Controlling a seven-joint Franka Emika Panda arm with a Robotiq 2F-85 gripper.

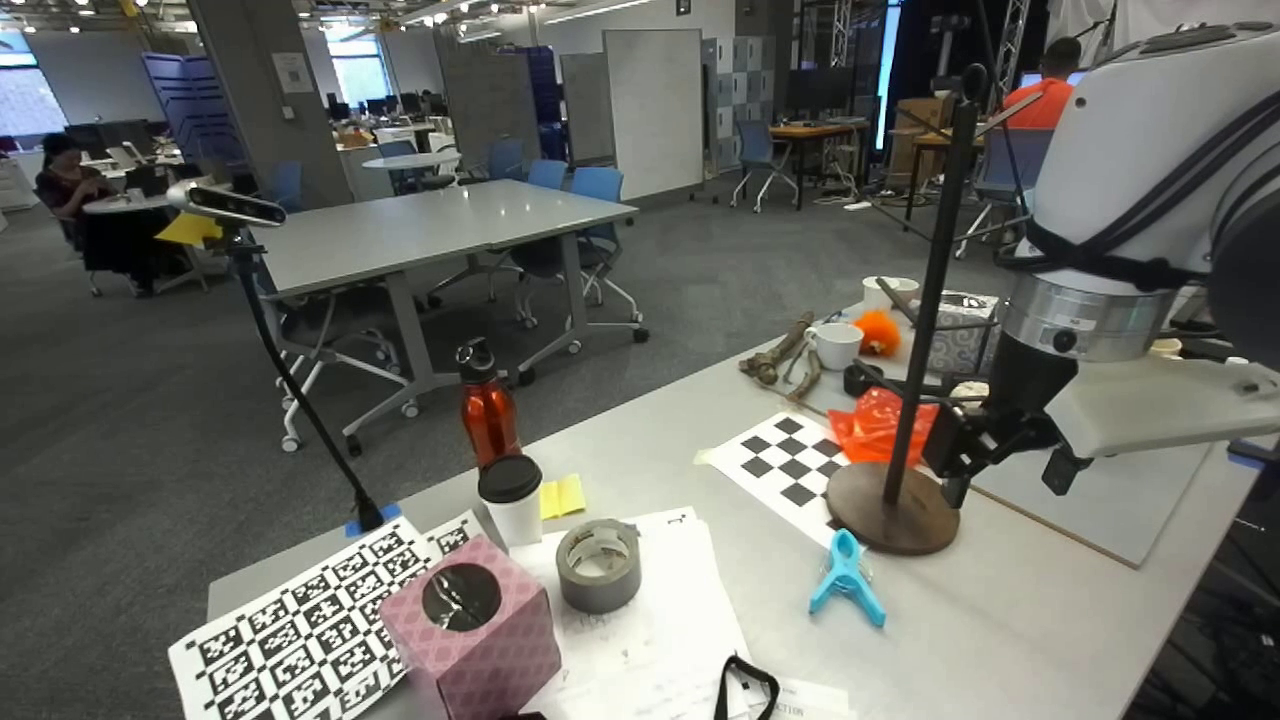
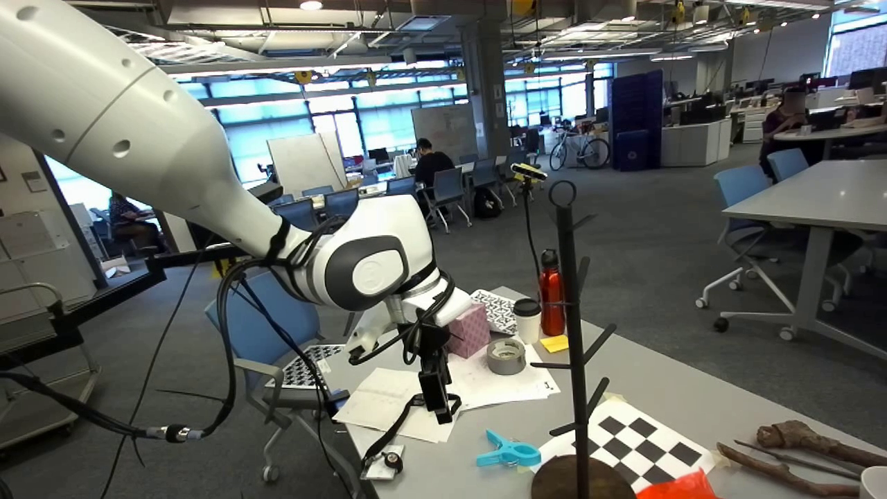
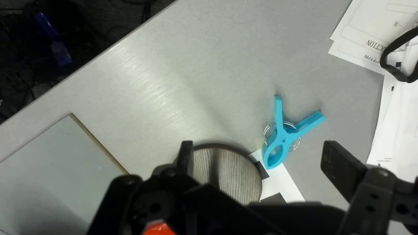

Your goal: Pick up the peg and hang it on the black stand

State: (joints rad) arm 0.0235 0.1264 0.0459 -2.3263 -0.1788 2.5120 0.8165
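The light-blue peg (image 1: 846, 580) lies flat on the table close to the base of the black stand (image 1: 935, 290). In an exterior view the same peg (image 2: 509, 452) rests left of the pole (image 2: 574, 326), whose side branches stick out along its length. My gripper (image 1: 1008, 482) hangs above the table, its fingers spread wide with nothing held. From the wrist view, the peg (image 3: 283, 140) shows below and between the fingertips of the open gripper (image 3: 258, 143), nearer the right one. The stand's round base (image 3: 225, 169) is partly covered by the gripper there.
Beside the stand are a red plastic bag (image 1: 885, 425) and a checkerboard sheet (image 1: 785, 465). A grey board (image 3: 55, 176) lies near the table edge. Across from it sit a tape roll (image 1: 598, 565), a pink box (image 1: 480, 630), papers and a black strap (image 1: 745, 680).
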